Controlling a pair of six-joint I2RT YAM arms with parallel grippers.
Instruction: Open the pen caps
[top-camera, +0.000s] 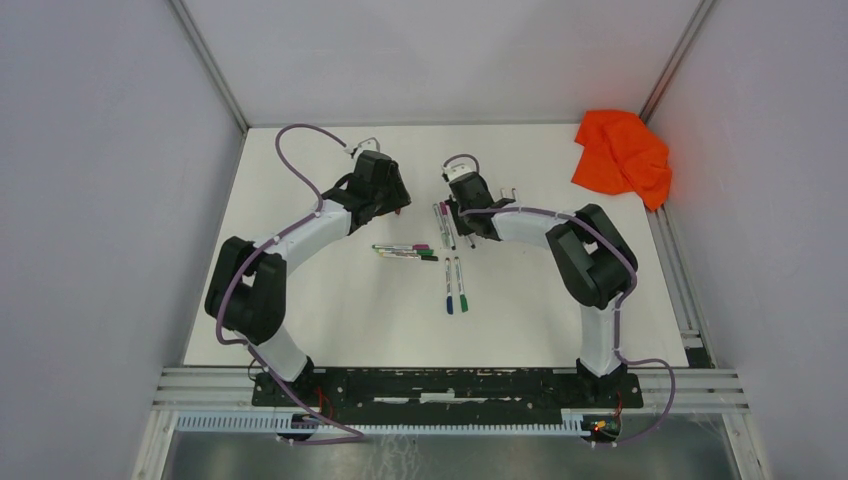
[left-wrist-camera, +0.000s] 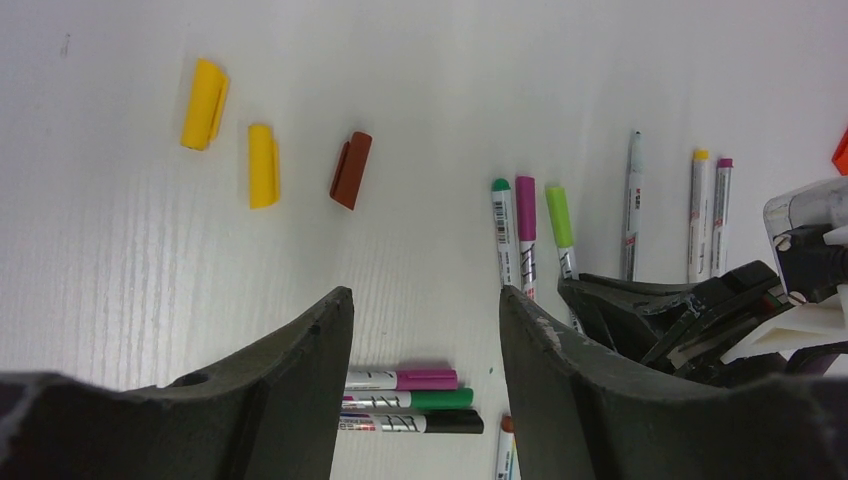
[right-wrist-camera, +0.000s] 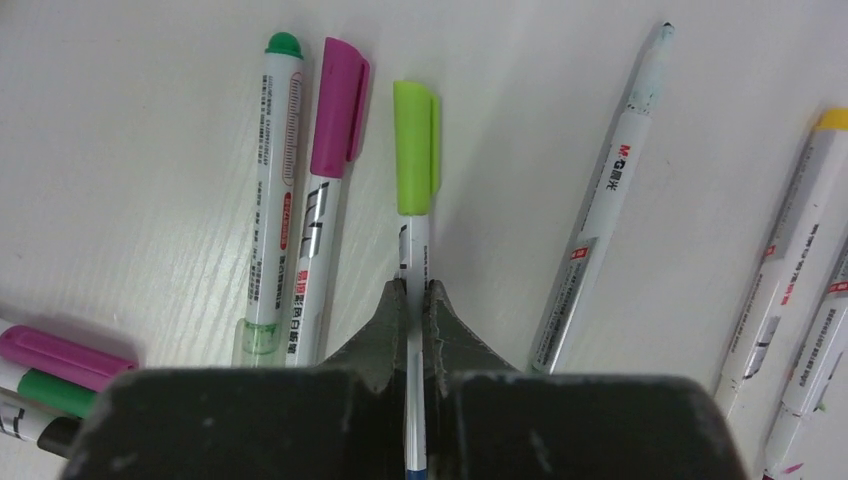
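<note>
Lime-green cap (right-wrist-camera: 416, 148) looks light, stiff and slick; our right claw (right-wrist-camera: 418, 295) pinches its thin barrel (right-wrist-camera: 417, 245), so we'd take the cap's sides with the spread left claw (left-wrist-camera: 425, 300)

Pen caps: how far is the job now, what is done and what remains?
Done: two yellow caps and a dark red cap lie loose. In hand: the right gripper is shut on the barrel of the lime-capped pen; the left gripper is open. Left: the magenta cap beside it, and three capped pens lying together.
</note>
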